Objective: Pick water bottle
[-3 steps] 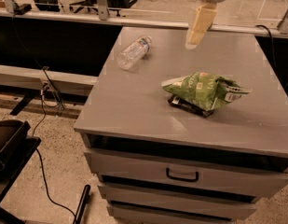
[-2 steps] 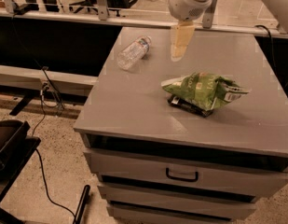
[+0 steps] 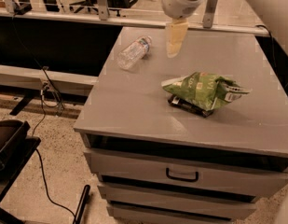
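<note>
The water bottle is small, clear and ribbed. It lies on its side near the back left corner of the grey cabinet top, cap pointing to the back right. My gripper is pale yellow. It hangs from the white arm above the back middle of the top. It is to the right of the bottle, apart from it and higher than it. Nothing shows in the gripper.
A green snack bag lies right of centre on the top, over a flat dark object. The cabinet has drawers with a dark handle. Cables are on the floor and a dark bin is on a black stand at left.
My gripper has moved left and lower over the top, from above the back right toward the bottle. The bottle and the snack bag have not moved.
</note>
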